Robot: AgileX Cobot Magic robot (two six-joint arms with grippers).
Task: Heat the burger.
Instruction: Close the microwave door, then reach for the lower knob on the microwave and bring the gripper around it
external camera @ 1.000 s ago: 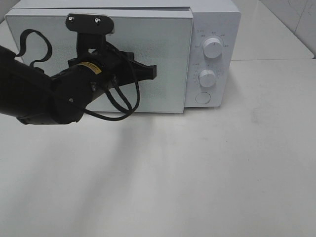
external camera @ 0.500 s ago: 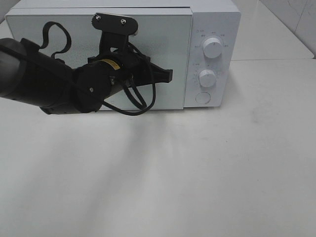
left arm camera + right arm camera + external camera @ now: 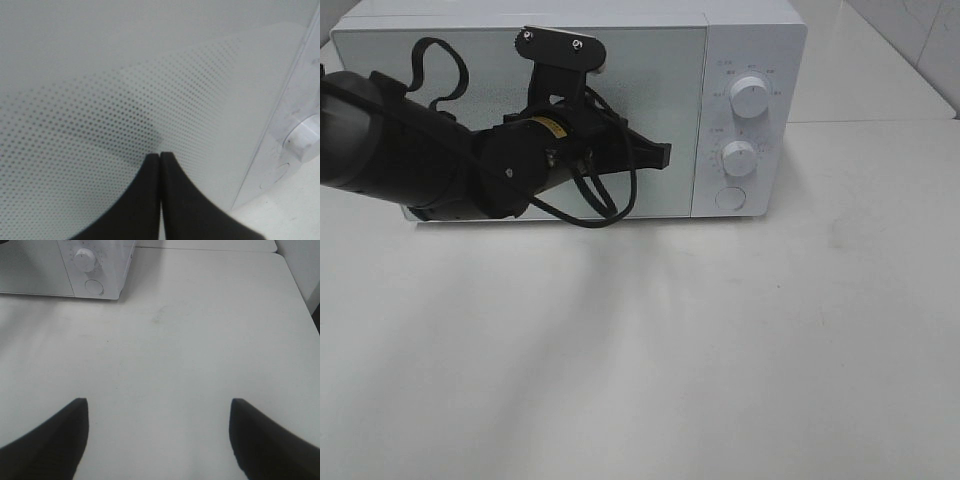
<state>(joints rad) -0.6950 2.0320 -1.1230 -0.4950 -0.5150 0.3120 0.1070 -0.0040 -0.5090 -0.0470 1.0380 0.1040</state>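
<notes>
Microwave door (image 3: 650, 70) is shut; left gripper (image 3: 160, 155), jaws together, is set against it, knobs (image 3: 748, 97) at three o'clock; right gripper (image 3: 159, 440) is held apart.

A white table (image 3: 770, 350) fills most of the view, evenly lit, with a soft grey shadow across it. A white microwave (image 3: 750, 40) stands at its back edge. Pale wall tiles (image 3: 920, 30) show beyond the far corner.

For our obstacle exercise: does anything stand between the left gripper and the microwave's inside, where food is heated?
Yes. The microwave's door, which looks closed, faces the shut left gripper. No burger shows in any view.
</notes>
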